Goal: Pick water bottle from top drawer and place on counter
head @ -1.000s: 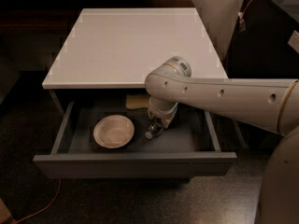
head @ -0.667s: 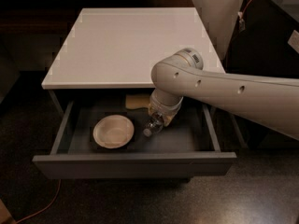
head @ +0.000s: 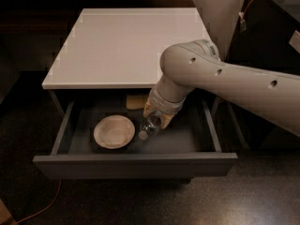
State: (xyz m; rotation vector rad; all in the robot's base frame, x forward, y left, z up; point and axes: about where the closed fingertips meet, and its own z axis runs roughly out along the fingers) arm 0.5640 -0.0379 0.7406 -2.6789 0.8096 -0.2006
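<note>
A single camera view looks steeply down from above and in front, fairly near. The counter point(head: 126, 46) fills the upper centre of the frame, and the open top drawer point(head: 136, 165) spans the lower part. The arm point(head: 243, 83) enters from the right edge. Its gripper point(head: 158, 116), at frame centre over the drawer, clasps the water bottle point(head: 151, 125).

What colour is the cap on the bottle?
White, seen in the camera view. The gripper grips the water bottle in the top drawer.

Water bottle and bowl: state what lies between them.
Only bare top drawer floor, camera view; the tool, in the drawer, grips the water bottle.
</note>
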